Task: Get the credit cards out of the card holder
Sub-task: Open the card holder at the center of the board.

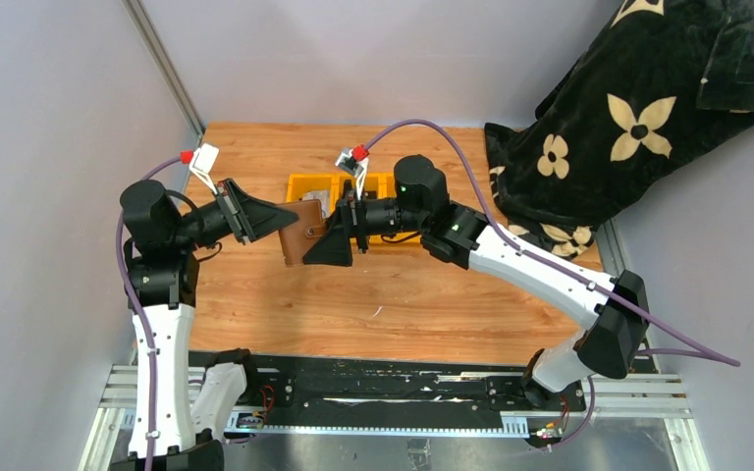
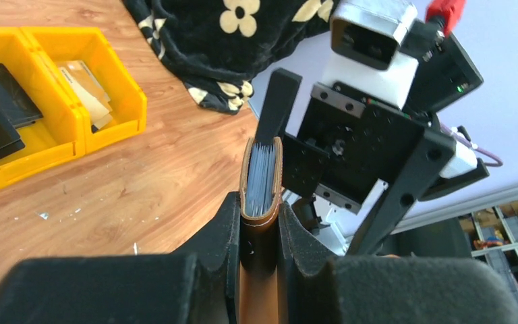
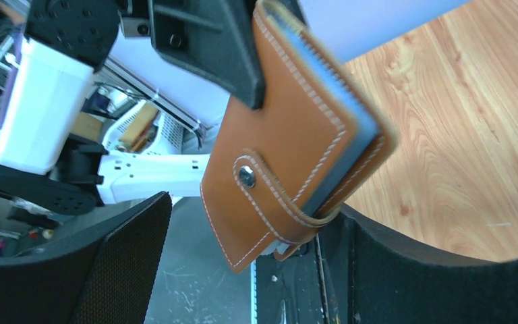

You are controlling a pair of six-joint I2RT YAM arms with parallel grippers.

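The brown leather card holder (image 1: 304, 234) hangs in the air above the table, folded shut with its tab snapped. My left gripper (image 1: 290, 216) is shut on it; in the left wrist view the holder (image 2: 262, 202) sits clamped between the fingers (image 2: 226, 236), with grey card edges (image 2: 263, 177) showing inside. My right gripper (image 1: 339, 243) is open just to the right of it. In the right wrist view the holder (image 3: 290, 135) has its lower corner between the spread fingers (image 3: 118, 263), touching neither that I can see. A black card (image 2: 0, 94) and a tan card (image 2: 88, 84) lie in the yellow bins.
Three yellow bins (image 1: 312, 184) stand on the wooden table behind the holder and show in the left wrist view (image 2: 118, 101). A black blanket with cream flowers (image 1: 638, 108) is heaped at the back right. A metal rail runs along the near edge.
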